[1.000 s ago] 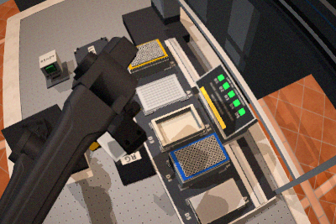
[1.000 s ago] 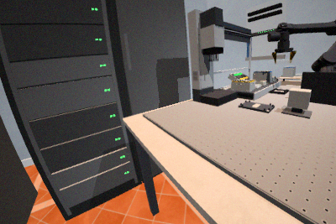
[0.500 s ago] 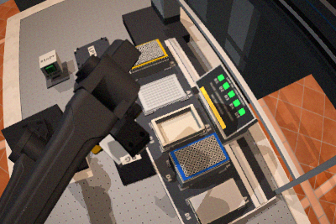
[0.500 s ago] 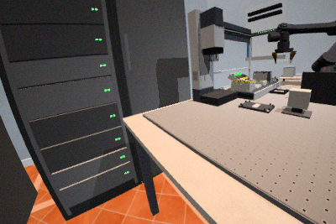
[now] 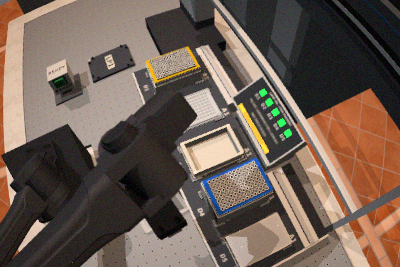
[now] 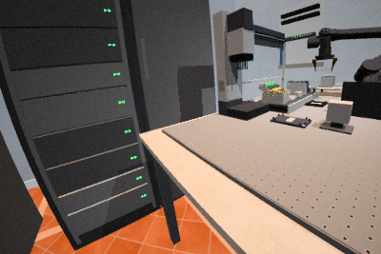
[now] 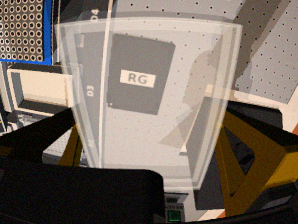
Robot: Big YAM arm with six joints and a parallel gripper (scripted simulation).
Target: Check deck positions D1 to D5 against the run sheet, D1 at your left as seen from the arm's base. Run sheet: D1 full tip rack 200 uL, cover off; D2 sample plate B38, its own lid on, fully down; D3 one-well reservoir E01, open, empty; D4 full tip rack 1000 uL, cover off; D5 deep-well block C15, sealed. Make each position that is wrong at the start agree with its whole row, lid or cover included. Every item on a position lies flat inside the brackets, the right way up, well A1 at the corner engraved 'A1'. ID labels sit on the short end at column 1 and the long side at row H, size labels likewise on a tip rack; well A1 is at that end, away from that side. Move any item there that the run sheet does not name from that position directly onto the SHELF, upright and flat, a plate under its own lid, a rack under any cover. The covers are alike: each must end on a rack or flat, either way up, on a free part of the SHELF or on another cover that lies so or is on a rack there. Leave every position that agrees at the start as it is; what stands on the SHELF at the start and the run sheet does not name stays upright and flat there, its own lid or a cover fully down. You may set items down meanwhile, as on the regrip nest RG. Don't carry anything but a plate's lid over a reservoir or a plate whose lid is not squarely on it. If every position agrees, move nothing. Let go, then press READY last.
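Aloft, end effector [image 7: 149, 163] pinching clear lid [image 7: 149, 96]; RG nest [image 7: 140, 76] directly below, seen through it; uncovered plate [image 5: 202, 104] toward bench far edge.

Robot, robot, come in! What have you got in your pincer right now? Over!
Pincer shut on a see-through lid, held up in the air. RG nest shows through it, below. Nothing blocking that I can see.

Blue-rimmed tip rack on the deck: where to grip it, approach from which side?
Straight down from above, fingers on the two long walls of the blue-rimmed rack, below the rim. Its top is all tip holes, no handle. Gaps to the reservoir and sealed block look tight. The gripper is shut on a clear lid, so free that first.
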